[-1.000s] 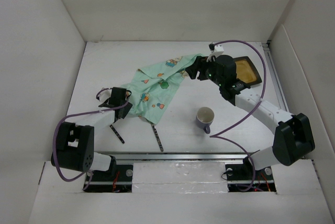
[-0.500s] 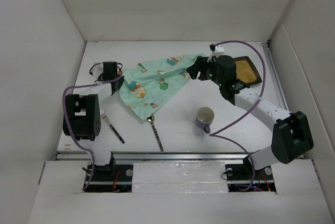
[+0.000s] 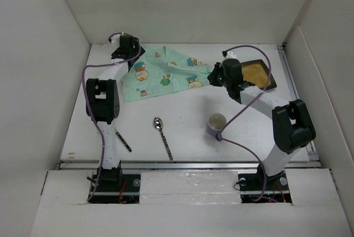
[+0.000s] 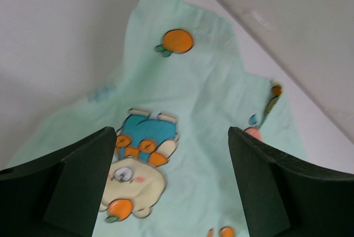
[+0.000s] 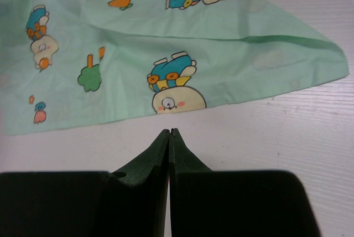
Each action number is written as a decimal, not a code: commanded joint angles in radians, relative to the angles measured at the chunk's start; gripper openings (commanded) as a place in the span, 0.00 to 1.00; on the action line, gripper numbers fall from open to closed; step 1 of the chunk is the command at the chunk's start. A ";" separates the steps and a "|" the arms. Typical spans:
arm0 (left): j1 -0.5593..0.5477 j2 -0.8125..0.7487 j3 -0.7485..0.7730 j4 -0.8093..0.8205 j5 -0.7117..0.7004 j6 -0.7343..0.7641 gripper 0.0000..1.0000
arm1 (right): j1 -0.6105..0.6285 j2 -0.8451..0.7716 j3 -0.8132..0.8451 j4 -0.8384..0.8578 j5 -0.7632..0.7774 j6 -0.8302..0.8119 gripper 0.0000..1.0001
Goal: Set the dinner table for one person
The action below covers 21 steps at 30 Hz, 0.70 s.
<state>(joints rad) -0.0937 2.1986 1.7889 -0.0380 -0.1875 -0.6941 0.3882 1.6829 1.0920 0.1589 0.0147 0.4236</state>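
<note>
The dinner table [image 3: 185,112] is the white worktop, with a mint-green cartoon-print placemat [image 3: 166,73] spread flat at its back. My left gripper [image 3: 130,55] hovers over the mat's far left corner. In the left wrist view it [image 4: 172,137] is open, with only printed cloth [image 4: 188,87] between the jaws. My right gripper [image 3: 211,77] sits at the mat's right end. In the right wrist view it [image 5: 170,132] is shut on nothing, its tips just short of the cloth edge [image 5: 182,87] over bare table [image 5: 260,132].
A purple mug [image 3: 216,124] stands right of centre. A spoon [image 3: 162,135] and a dark-handled utensil [image 3: 123,141] lie near the front. A brown square plate with a dark rim [image 3: 258,72] sits at the back right, behind the right arm. White walls enclose three sides.
The left arm swung to the far left corner, drawing the placemat out flat, and then opened. The right gripper shut. The spoon is now uncovered.
</note>
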 commanded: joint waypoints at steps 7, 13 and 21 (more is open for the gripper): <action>-0.018 -0.591 -0.862 0.315 -0.161 -0.206 0.43 | -0.057 0.040 0.043 0.088 0.103 0.110 0.01; 0.020 -0.648 -1.045 0.211 -0.099 -0.400 0.28 | -0.057 -0.024 -0.009 0.108 0.102 0.115 0.25; 0.020 -0.642 -1.077 0.142 -0.155 -0.392 0.36 | -0.084 -0.051 -0.070 0.131 0.068 0.130 0.38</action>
<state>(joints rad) -0.0765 1.5452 0.6998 0.1150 -0.3099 -1.0611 0.3206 1.6684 1.0378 0.2211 0.0849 0.5400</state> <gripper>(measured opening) 0.354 0.378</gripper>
